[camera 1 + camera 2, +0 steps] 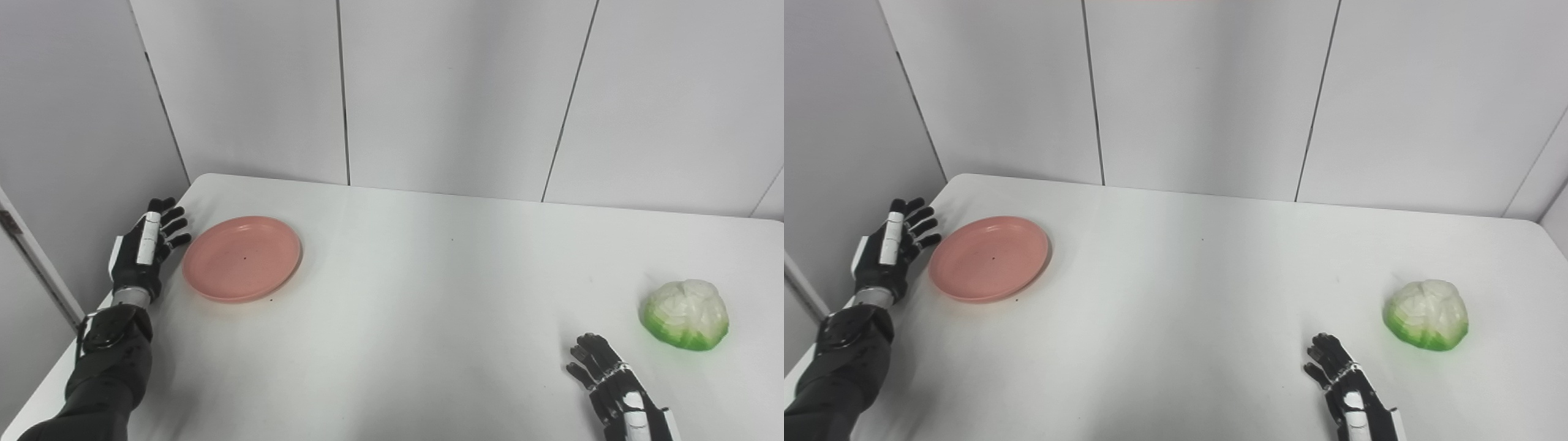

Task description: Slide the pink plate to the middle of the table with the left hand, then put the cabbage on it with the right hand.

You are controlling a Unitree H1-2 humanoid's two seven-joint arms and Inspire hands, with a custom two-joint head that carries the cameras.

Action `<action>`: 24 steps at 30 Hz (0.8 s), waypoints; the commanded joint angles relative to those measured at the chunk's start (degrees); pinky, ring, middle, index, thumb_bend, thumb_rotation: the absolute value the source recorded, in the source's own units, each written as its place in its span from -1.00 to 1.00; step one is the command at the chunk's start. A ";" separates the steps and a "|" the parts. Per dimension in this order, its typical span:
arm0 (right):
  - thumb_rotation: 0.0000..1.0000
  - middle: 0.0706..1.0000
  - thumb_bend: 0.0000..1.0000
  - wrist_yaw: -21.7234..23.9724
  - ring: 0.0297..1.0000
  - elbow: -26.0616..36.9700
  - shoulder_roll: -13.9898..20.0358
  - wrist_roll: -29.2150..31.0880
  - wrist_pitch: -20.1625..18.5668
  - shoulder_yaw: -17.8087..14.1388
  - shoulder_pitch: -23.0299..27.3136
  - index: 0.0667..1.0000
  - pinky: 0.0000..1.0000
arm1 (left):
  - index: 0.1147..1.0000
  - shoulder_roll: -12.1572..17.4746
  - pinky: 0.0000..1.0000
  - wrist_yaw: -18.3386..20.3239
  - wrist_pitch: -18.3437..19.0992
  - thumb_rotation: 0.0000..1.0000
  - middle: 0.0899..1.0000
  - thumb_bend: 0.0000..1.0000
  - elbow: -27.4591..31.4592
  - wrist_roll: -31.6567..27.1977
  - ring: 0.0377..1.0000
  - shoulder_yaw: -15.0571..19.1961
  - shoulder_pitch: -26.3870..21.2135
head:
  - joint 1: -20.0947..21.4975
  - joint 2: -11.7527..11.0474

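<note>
1. The plate [242,258] is pink, round and shallow, with a low raised rim. One tiny dark speck shows on its inside, and it carries nothing.
2. It lies flat on the white table [429,294], in the far left part, close to the left edge and well away from the middle.
3. The cabbage [685,313] is a rounded lump, pale whitish on top and bright green around its lower part. Its surface looks faceted, like folded leaves.
4. It sits on the table at the right side, nearer the front than the plate, and well apart from it.
5. The left hand [144,248] is just beside the plate's left rim, at the table's left edge. Its fingers [173,223] are spread and stretched toward the far side, and it holds nothing. Whether a fingertip touches the rim cannot be told.
6. The right hand [1350,392] rests low at the front right of the table, fingers apart and empty. It is near the cabbage, in front and to the left of it, with a clear gap between them.
7. Count: one plate, one cabbage, two hands, one table.
8. Grey wall panels [459,92] stand behind the table.
</note>
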State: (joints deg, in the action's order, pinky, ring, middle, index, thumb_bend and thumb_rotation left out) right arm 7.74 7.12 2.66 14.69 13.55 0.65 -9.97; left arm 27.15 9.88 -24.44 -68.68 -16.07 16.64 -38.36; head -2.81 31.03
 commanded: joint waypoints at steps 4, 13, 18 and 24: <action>0.73 0.70 0.64 -0.56 0.71 0.75 -0.65 -0.03 -1.51 -0.28 -6.46 0.59 0.68 | 0.60 -2.04 0.49 0.69 -1.56 0.72 0.62 1.00 0.50 0.51 0.62 -1.00 -0.90 | 0.05 0.15; 0.70 0.68 0.65 -0.69 0.70 0.74 -0.96 -0.06 -1.77 -0.40 -6.40 0.58 0.66 | 0.55 -4.73 0.51 4.08 -0.92 0.64 0.61 1.00 4.79 -1.52 0.62 -1.01 0.76 | 0.28 0.46; 0.69 0.67 0.65 -1.03 0.69 1.09 -1.23 -0.17 -2.16 -0.40 -6.46 0.57 0.64 | 0.57 -6.34 0.23 5.55 0.69 0.61 0.63 1.00 7.15 -3.81 0.59 0.42 1.07 | 0.46 0.71; 0.66 0.67 0.64 -0.84 0.69 1.37 -1.22 0.48 -2.97 -0.38 -6.29 0.57 0.65 | 0.61 -7.59 0.52 7.49 3.19 0.65 0.67 1.00 11.04 -5.06 0.66 0.67 1.72 | 0.67 0.67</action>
State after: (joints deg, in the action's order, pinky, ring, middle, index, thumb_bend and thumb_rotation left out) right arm 7.60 7.99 2.62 15.00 12.05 0.27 -10.36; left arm 19.37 15.79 -21.08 -58.76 -20.50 17.34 -36.58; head -2.11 31.64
